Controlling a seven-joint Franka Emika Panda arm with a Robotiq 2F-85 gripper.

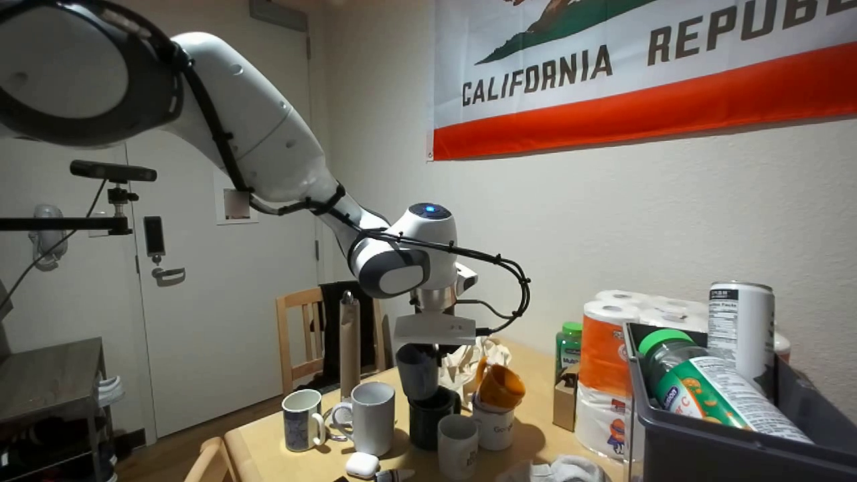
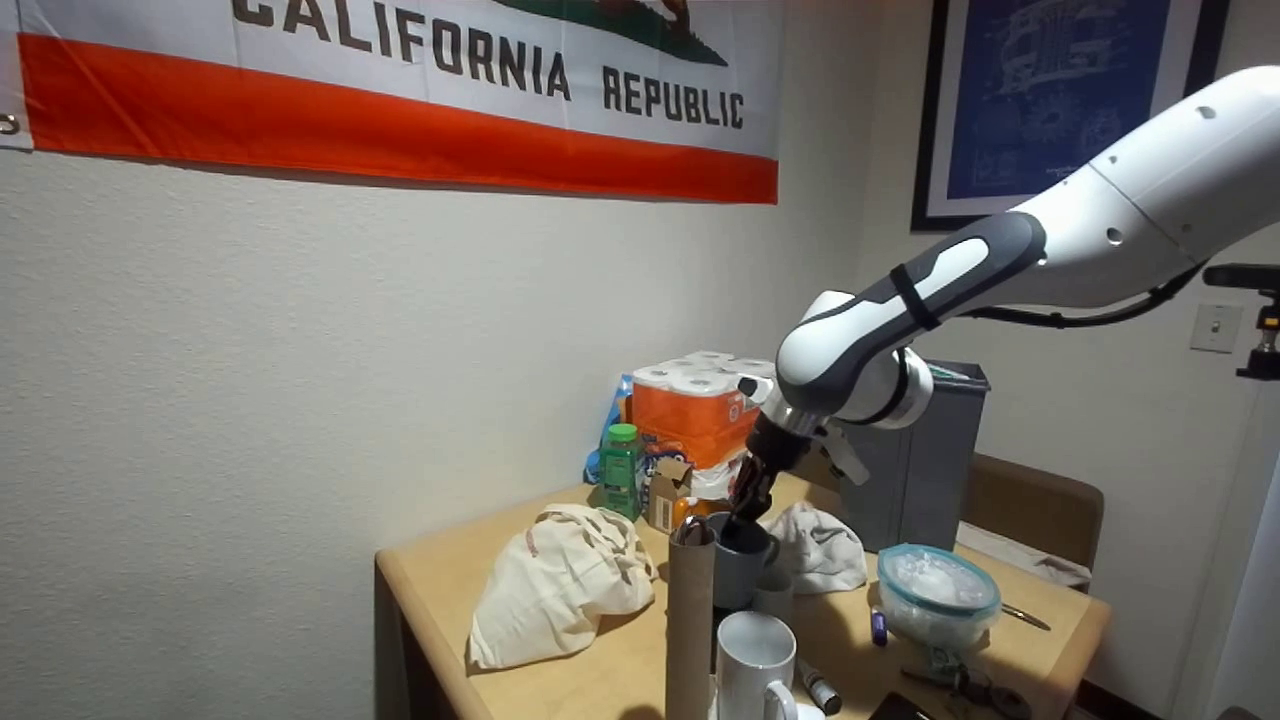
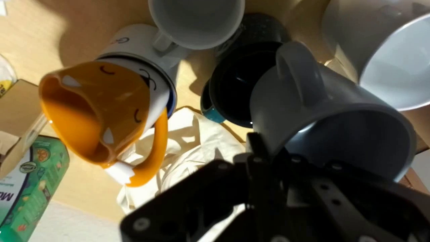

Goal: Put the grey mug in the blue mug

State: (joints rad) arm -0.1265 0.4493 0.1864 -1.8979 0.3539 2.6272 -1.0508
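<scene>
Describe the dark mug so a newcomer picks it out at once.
Below the California flag, find the wooden table; over it, the gripper holds a grey mug. Just under that mug stands the dark mug. It is the only near-black one, among pale mugs and an orange mug.

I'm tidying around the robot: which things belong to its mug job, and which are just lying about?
In the job:
grey mug, in the gripper
dark blue mug, below it

Lying about, among others:
orange mug
white mug holding it
cream cloth bag
cardboard tube
paper-roll pack
</scene>
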